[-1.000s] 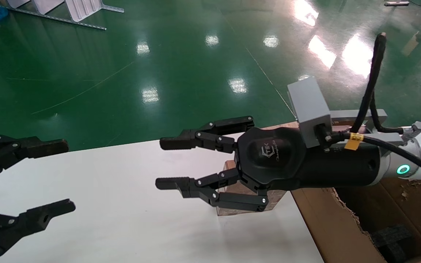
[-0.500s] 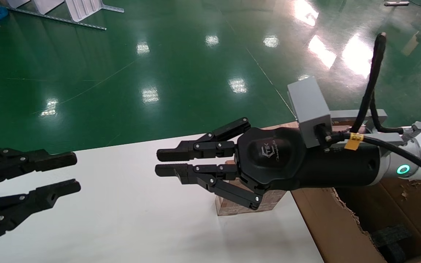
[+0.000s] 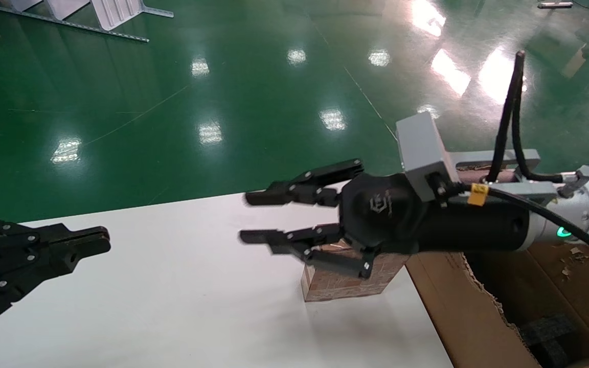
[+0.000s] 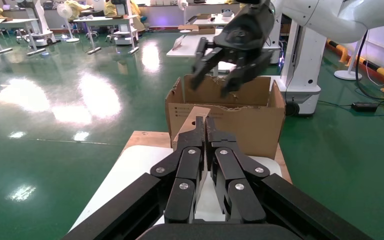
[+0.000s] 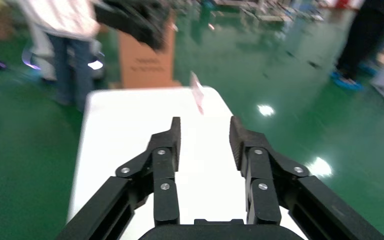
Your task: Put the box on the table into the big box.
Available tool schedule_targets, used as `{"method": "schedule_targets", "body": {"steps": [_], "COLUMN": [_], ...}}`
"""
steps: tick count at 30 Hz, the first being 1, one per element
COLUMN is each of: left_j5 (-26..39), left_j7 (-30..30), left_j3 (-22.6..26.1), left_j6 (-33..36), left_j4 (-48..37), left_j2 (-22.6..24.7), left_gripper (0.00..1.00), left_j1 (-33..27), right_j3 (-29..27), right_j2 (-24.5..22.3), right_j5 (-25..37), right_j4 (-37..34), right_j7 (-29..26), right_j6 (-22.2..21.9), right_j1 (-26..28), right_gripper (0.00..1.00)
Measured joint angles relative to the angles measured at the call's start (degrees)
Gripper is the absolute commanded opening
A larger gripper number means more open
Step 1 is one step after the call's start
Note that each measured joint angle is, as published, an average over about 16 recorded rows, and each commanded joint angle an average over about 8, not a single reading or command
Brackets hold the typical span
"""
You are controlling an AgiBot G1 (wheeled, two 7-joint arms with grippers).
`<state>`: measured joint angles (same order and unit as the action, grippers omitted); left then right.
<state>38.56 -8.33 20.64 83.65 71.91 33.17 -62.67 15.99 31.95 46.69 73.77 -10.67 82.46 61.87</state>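
Head view: your right gripper hovered above the table, its two fingers spread apart with nothing between them. The box sat on the table near its right edge, directly beneath the gripper's body and partly hidden by it (only the front face and a strip of the top showed). Just beside the table on the right stood the big box, its near wall torn ragged; inside it you could see a black foam block on the floor and a few cardboard crumbs farther back. The box was outside the big box.

Your left gripper hung over the table's left end, well apart from the box; its fingers were pressed together and gripped nothing.

Left wrist view: the closed fingers pointed toward the big box, with the right gripper raised before it.

Right wrist view: the parted fingers faced along the bare table.
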Motion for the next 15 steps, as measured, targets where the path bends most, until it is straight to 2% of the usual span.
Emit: {"method": "schedule_targets", "body": {"steps": [8,15], "left_j5": [0.00,0.00], "left_j7": [0.00,0.00], "left_j3": [0.00,0.01], "left_j6": [0.00,0.00], "left_j4": [0.00,0.00], "left_j2": [0.00,0.00], "left_gripper": [0.00,0.00], "left_j1": [0.00,0.00], "right_j3": [-0.50,-0.67], "right_j2": [-3.16,-5.49], "right_j5": [2.59,3.77], "right_j4": [-0.41,-1.81], "right_j7": [0.00,0.73], "right_j6": [-2.13,-1.91], "right_j1": [-1.05,-2.42], "right_gripper": [1.00,1.00]}}
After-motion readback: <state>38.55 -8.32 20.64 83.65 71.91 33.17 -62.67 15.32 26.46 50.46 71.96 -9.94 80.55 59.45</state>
